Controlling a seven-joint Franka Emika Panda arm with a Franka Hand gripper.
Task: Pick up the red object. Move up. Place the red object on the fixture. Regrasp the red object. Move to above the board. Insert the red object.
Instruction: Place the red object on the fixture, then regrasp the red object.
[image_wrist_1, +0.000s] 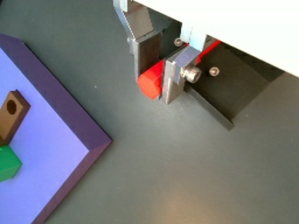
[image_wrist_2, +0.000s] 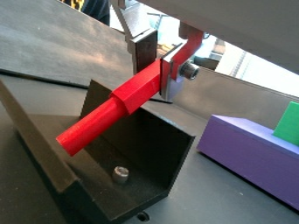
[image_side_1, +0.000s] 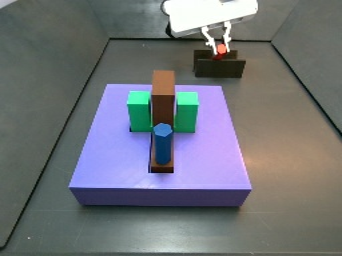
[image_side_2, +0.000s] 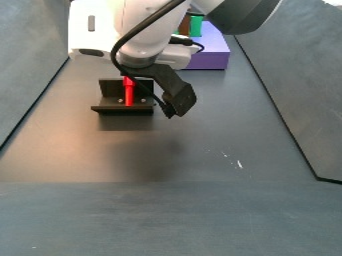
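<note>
My gripper (image_wrist_1: 158, 86) is shut on the red object (image_wrist_1: 151, 83), a thin red peg clamped between the two silver fingers. In a wrist view the red object (image_wrist_2: 111, 114) slants out from the gripper (image_wrist_2: 158, 79) over the fixture (image_wrist_2: 152, 149). In both side views the gripper (image_side_1: 218, 42) (image_side_2: 127, 63) hangs right over the fixture (image_side_1: 221, 67) (image_side_2: 127, 103) with the peg (image_side_2: 128, 90) tilted in it; I cannot tell whether the peg touches the fixture. The board (image_side_1: 160, 150) lies apart, nearer in this side view.
The board carries green blocks (image_side_1: 139, 110), a tall brown bar (image_side_1: 163, 95) and a blue peg (image_side_1: 162, 145). Its purple edge shows in both wrist views (image_wrist_1: 70, 122) (image_wrist_2: 251, 153). Raised walls border the dark floor (image_side_2: 201, 190).
</note>
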